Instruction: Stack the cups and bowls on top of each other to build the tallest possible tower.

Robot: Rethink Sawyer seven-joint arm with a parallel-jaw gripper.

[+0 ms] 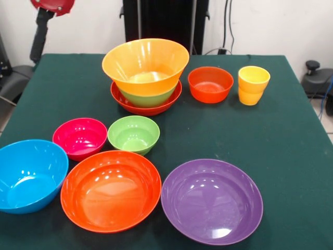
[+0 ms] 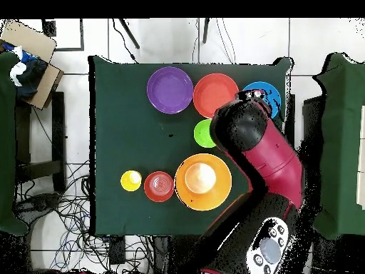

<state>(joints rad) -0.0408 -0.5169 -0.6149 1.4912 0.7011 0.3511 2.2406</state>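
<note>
The tower stands at the table's far middle: a large orange bowl nested on a lime green bowl, on a wide red-orange bowl. It also shows in the overhead view. Two yellow-orange cups are stacked at the far right, next to a small red-orange bowl. Loose bowls lie nearer: magenta, small lime green, blue, big red-orange, purple. The gripper shows in both views. The red arm shows, reaching over the magenta bowl's place.
A red and black part of the arm sits at the top left, above the green table. Cardboard boxes and cables lie on the floor beside the table.
</note>
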